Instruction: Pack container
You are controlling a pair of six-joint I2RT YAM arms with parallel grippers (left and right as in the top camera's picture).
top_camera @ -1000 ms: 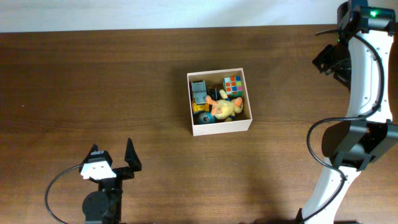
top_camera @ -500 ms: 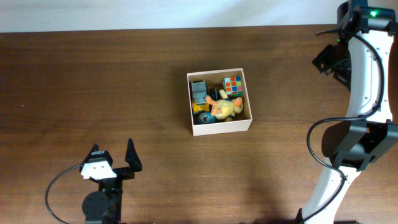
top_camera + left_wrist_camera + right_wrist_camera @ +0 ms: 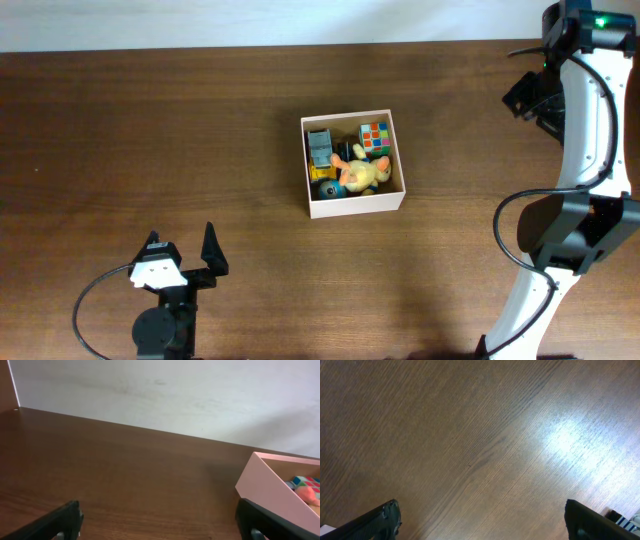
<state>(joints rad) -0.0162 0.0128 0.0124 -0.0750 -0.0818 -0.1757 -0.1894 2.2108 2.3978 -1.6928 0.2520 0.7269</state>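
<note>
Overhead: the container (image 3: pixel 356 207), a square shallow box with white outer walls and a tan inside, sits open-topped near the middle of the table (image 3: pixel 150 130), nearer the far edge than the near one. In it lie a colour-tiled cube (image 3: pixel 375 137) in the far right corner, a grey toy (image 3: pixel 320 148) on the far left, a yellow plush (image 3: pixel 358 173) in the middle and a blue round toy (image 3: pixel 327 188) at the near left. The left gripper (image 3: pixel 181 243) is near the near left corner, jaws wide and empty.

Left wrist: the container's wall looks pinkish, with the cube and plush showing over its rim.

Right wrist: the right gripper (image 3: pixel 487 519) is over bare wood, jaws wide with nothing between them.
</note>
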